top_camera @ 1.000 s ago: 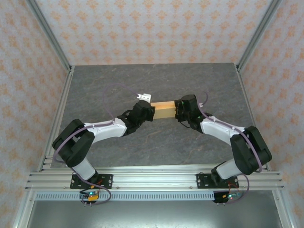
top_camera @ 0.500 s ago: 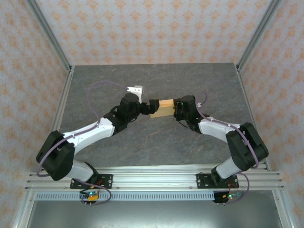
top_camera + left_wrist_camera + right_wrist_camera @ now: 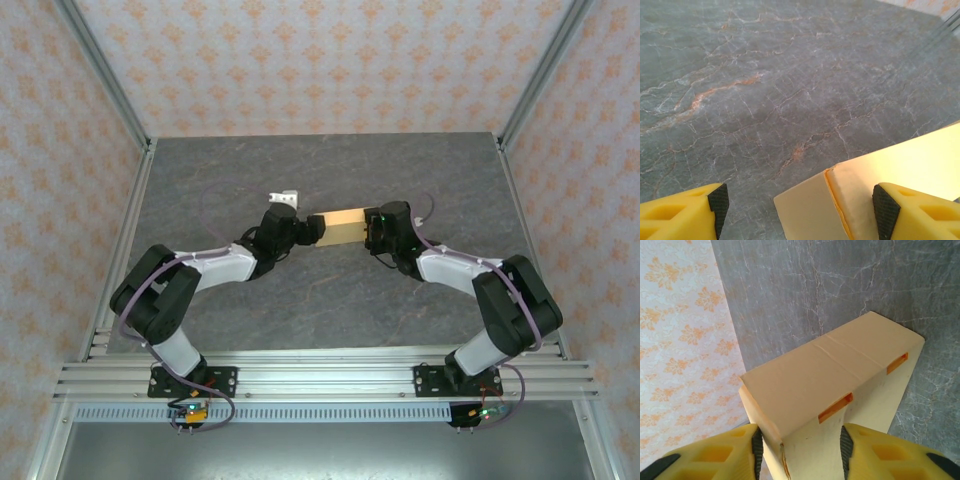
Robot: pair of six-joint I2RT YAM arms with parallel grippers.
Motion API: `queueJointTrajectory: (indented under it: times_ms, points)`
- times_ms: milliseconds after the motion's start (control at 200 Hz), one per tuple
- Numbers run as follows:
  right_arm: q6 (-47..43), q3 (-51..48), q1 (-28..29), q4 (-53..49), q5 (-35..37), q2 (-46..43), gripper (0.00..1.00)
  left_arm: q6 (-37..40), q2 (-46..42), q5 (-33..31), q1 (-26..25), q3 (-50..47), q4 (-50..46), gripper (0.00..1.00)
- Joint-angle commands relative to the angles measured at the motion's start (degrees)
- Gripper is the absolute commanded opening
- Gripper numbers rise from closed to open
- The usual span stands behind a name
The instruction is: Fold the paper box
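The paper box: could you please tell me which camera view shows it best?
The right wrist view: the paper box sits close, its creased top panel, two slots and side wall plain. The top external view gives a small tan block; the left wrist view, one creased corner.

paper box (image 3: 338, 226): over table (image 3: 330, 300) centre | left gripper (image 3: 311, 229): its left end | right gripper (image 3: 369, 229): its right end

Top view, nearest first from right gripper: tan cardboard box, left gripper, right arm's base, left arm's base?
1. Tan cardboard box, held by the right gripper, mid-table.
2. Left gripper, at the box's other end.
3. Right arm's base, near edge, right.
4. Left arm's base, near edge, left.
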Motion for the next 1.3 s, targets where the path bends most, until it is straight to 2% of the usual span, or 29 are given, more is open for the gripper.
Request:
queueJointTrajectory:
  times_ms: [0,120,230,335,400,571,666,791,931,1046,1166,1291]
  points:
    - [-2.02,1.53,-1.05,-6.36,-0.43,-0.61,0.49,1.06,1.28,-4.48,-0.02,-4.57,-2.14,0.77]
    - [-1.90,2.97,-1.18,-7.87,-0.49,-4.12,0.52,0.92,1.41,-5.15,-0.07,-4.83,-2.66,0.77]
    - [4.23,2.79,-0.96,-2.75,-4.00,-6.27,0.56,1.65,1.61,-5.81,-0.03,-4.17,-3.26,0.77]
    - [3.25,2.83,-0.95,-3.48,-1.11,-7.39,0.57,1.81,1.23,-6.71,-0.02,-3.65,-4.05,0.77]
    - [2.40,2.09,-1.07,-5.60,0.12,-6.07,0.58,1.52,1.04,-6.90,-0.03,-3.96,-3.34,0.77]
    - [6.94,-4.69,-1.02,4.42,-4.62,3.65,0.55,1.76,0.93,-7.41,0.00,-3.67,-4.07,0.78]
    - [7.50,-6.68,-1.06,6.53,-5.51,4.05,0.54,2.18,0.57,-7.01,-0.08,-4.81,-2.39,0.78]
    - [4.82,-4.60,-1.08,-1.68,-3.08,-1.94,0.61,3.54,0.37,-7.72,-0.01,-5.62,-1.55,0.78]
    - [2.03,-1.44,-1.14,-11.51,1.20,-9.68,0.67,6.89,-2.02,-8.09,-0.01,-10.25,5.80,0.79]
    - [2.43,-1.20,-1.26,-17.60,7.69,-16.86,0.72,13.76,-3.54,-4.03,-0.80,-14.19,12.22,0.80]
    - [0.80,-0.69,-1.71,-24.70,15.80,-23.10,0.74,21.35,-3.97,-3.90,-3.59,-18.16,17.56,0.81]
    - [-3.44,0.69,-4.31,-30.14,16.81,-25.35,0.76,25.36,-7.02,-4.06,-5.96,-20.69,19.91,0.82]
